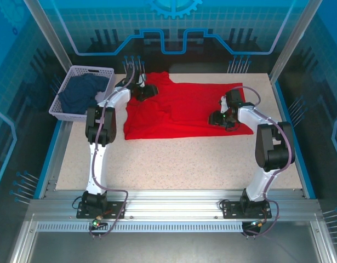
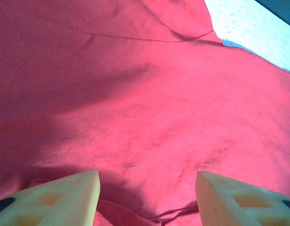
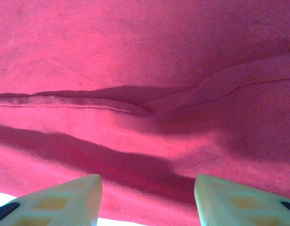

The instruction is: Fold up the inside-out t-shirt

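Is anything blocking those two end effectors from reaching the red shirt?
Nothing visible. The left end effector and right end effector sit open directly over the shirt, with bare red cloth beneath them.

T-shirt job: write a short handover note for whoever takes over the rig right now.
Left gripper: open, low over the t-shirt's left end, holding nothing.
Right gripper: open, low over its right end, holding nothing.
T-shirt: lying on the far half of the table.
Done: shirt laid out; folded in half lengthwise.
Left: the rest of the folding.
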Tool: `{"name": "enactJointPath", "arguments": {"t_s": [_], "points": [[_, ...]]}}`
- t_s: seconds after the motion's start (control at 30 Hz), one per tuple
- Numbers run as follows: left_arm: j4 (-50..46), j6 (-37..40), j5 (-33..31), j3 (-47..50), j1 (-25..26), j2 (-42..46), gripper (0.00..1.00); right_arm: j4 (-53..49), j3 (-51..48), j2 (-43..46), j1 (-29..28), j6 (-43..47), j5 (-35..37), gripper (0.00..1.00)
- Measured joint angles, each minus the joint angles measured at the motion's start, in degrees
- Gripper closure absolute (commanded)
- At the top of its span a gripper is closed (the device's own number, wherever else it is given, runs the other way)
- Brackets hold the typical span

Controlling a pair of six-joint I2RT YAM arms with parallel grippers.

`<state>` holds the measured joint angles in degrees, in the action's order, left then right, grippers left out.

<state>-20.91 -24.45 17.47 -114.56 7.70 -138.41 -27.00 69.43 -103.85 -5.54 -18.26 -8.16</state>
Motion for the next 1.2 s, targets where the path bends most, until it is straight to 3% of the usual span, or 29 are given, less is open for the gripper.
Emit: {"name": "enactJointPath", "arguments": {"t_s": [0.13, 0.37, 0.47, 0.67, 0.83, 1.2], "points": [[-1.14, 0.46, -0.87, 2.89, 0.00, 1.99, 0.41, -0.26, 0.00, 0.26, 2.40, 0.33, 0.79, 0.44], [5.57, -2.86, -0.76, 35.15, -0.04, 25.18, 0.40, -1.99, 0.92, -0.74, 11.63, -0.85, 2.89, 0.47], [9.55, -4.79, 0.22, 43.93, 0.04, 31.58, 0.40, -3.37, 2.71, -3.30, 13.55, -1.18, 5.20, 0.47], [13.29, -6.38, 0.85, 53.81, 0.04, 33.11, 0.40, -8.00, 7.08, -9.35, 13.57, -0.72, 8.85, 0.49], [15.93, -6.34, 0.31, 59.71, -0.04, 35.60, 0.40, -11.30, 7.72, -9.46, 13.46, 0.35, 12.66, 0.49], [21.18, -10.01, -0.04, 82.44, 0.07, 54.62, 0.40, -14.12, -10.99, 5.05, 12.72, -1.66, 15.58, 0.50]]}}
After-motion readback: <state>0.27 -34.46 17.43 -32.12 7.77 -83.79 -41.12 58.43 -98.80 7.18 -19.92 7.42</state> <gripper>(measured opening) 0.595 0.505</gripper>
